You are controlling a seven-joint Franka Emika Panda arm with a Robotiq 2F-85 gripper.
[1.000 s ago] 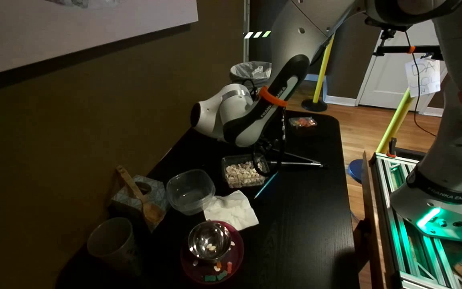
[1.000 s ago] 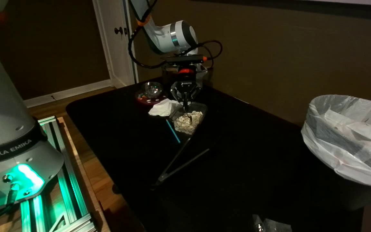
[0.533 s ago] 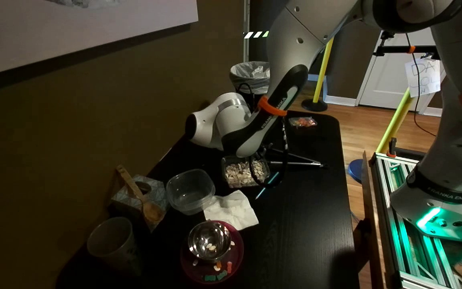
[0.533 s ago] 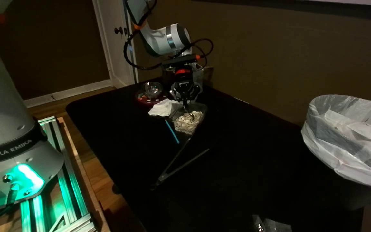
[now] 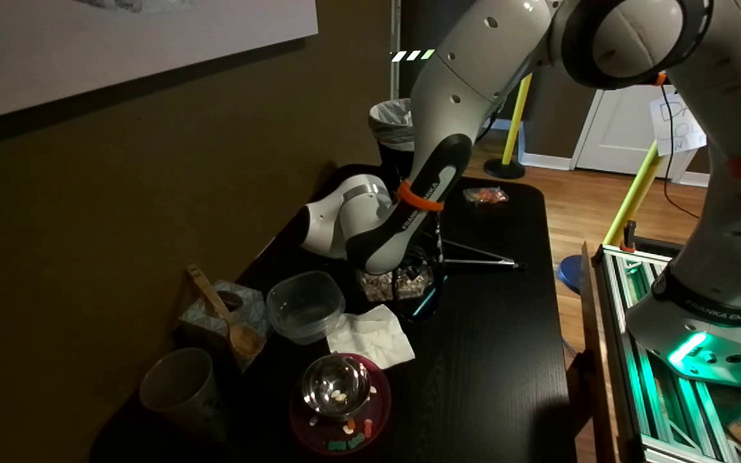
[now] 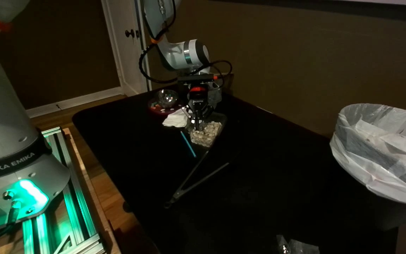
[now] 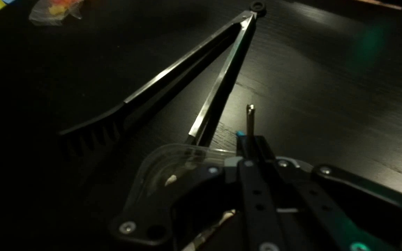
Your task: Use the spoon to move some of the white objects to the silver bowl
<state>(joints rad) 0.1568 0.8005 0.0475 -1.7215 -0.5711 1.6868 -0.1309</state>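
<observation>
The white objects [image 6: 208,130] lie heaped in a see-through shallow tray [image 6: 222,118] and show in part under the arm in an exterior view [image 5: 380,287]. The silver bowl [image 5: 324,379] stands on a dark red plate with a few white pieces inside; it also shows in an exterior view [image 6: 167,98]. My gripper [image 6: 196,126] is low at the tray's side nearest the napkin. In the wrist view my gripper [image 7: 252,148] is shut on a thin metal spoon [image 7: 250,120], whose handle end sticks up past the fingertips. The spoon's bowl is hidden.
A white napkin [image 5: 374,337] and an empty plastic container [image 5: 306,305] lie between tray and plate [image 5: 380,418]. Metal tongs [image 6: 199,181] and a blue stick [image 6: 188,144] lie beside the tray. A wooden spoon [image 5: 219,305] rests on a tissue box near a tall cup [image 5: 181,386].
My gripper has moved lower and towards the napkin side of the tray. The spoon's curved end, seen earlier among the white objects, no longer shows clearly.
</observation>
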